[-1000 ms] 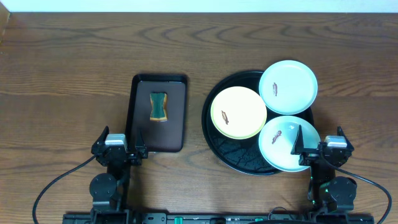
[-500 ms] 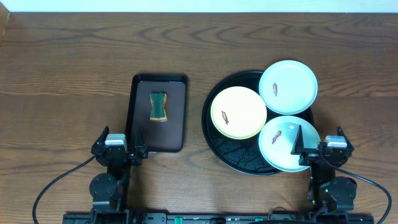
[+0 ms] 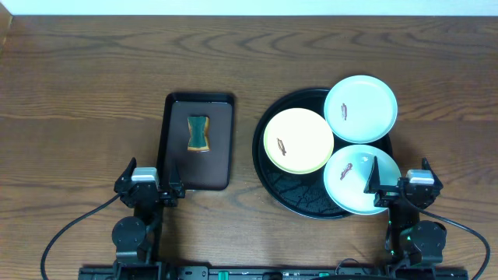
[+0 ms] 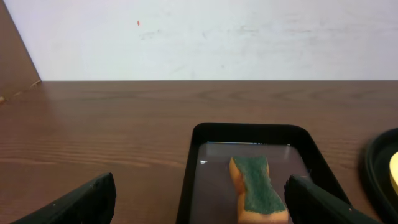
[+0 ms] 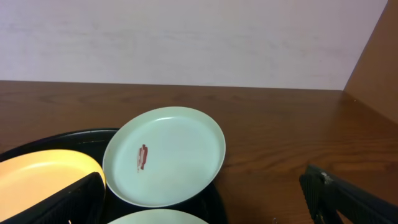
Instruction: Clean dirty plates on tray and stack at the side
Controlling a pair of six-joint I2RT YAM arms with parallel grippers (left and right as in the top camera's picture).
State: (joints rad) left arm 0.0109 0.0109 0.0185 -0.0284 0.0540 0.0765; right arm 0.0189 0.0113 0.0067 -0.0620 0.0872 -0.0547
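The round black tray [image 3: 299, 198] holds three plates, each with a small brown smear. The pale yellow plate [image 3: 299, 140] lies at its left, one mint-white plate [image 3: 360, 108] at the back right, and another mint-white plate [image 3: 354, 180] at the front right. My right gripper [image 3: 398, 192] is open at the tray's front right edge, over the near plate's rim. The right wrist view shows the far mint plate [image 5: 163, 155], the yellow plate [image 5: 43, 177] and the open right gripper [image 5: 205, 205]. My left gripper [image 3: 148, 190] is open and empty at the front left.
A smaller rectangular dark brown tray [image 3: 218, 167] left of the black tray holds a yellow sponge with a green top [image 3: 199, 133], also in the left wrist view [image 4: 256, 197]. The open left gripper [image 4: 199, 202] sits just before that tray [image 4: 193, 180].
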